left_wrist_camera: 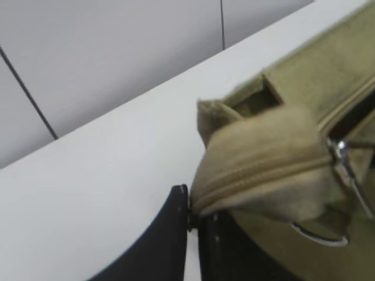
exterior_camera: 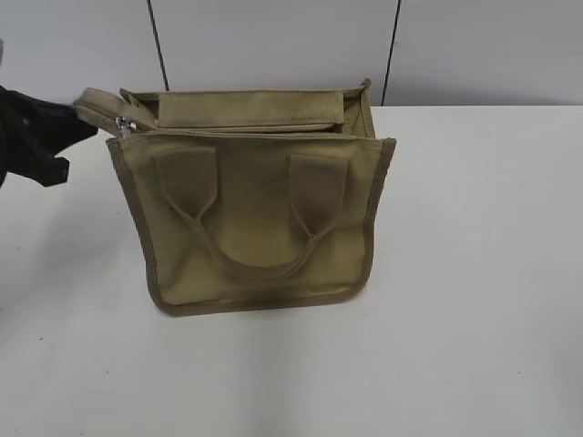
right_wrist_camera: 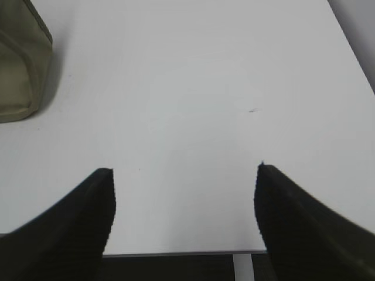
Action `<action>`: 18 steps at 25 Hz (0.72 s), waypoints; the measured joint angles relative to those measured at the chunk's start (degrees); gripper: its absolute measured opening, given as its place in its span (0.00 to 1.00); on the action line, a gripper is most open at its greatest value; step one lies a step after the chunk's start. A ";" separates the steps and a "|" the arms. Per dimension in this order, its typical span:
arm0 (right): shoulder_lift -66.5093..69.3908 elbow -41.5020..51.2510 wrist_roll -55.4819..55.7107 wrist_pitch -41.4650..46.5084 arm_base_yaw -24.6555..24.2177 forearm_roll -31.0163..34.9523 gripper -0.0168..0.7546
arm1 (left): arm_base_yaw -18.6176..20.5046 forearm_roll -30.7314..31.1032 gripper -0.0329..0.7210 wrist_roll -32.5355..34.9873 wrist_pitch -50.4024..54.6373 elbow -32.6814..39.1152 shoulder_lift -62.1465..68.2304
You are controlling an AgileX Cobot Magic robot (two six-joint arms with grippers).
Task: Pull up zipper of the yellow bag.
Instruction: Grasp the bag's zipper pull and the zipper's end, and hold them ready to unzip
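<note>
The yellow bag (exterior_camera: 255,218) is an olive-khaki tote that stands on the white table with its handles facing me; one corner shows in the right wrist view (right_wrist_camera: 20,64). Its zipper (exterior_camera: 237,130) runs along the top panel, and the silver pull (exterior_camera: 122,124) sits at the left end, also seen in the left wrist view (left_wrist_camera: 343,161). My left gripper (left_wrist_camera: 192,213) is shut on the fabric end tab of the zipper (left_wrist_camera: 258,170), left of the bag (exterior_camera: 77,114). My right gripper (right_wrist_camera: 184,187) is open and empty over bare table, away from the bag.
The white table (exterior_camera: 474,273) stretches right and in front of the bag. A grey panelled wall (exterior_camera: 273,45) stands close behind it. The table's front edge (right_wrist_camera: 176,253) lies just under my right gripper.
</note>
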 joint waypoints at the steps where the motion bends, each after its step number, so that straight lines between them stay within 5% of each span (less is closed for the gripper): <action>1: 0.00 0.00 0.00 0.00 0.00 0.00 0.75 | 0.00 0.06 0.05 -0.80 0.88 0.00 -1.53; 11: 0.00 0.00 0.00 0.00 0.00 0.00 0.75 | 0.00 0.97 0.05 -6.07 1.87 0.00 -4.52; 18: 0.00 -0.18 1.89 -0.12 0.00 0.05 0.75 | -1.35 7.06 0.05 -11.44 1.68 -2.23 -4.52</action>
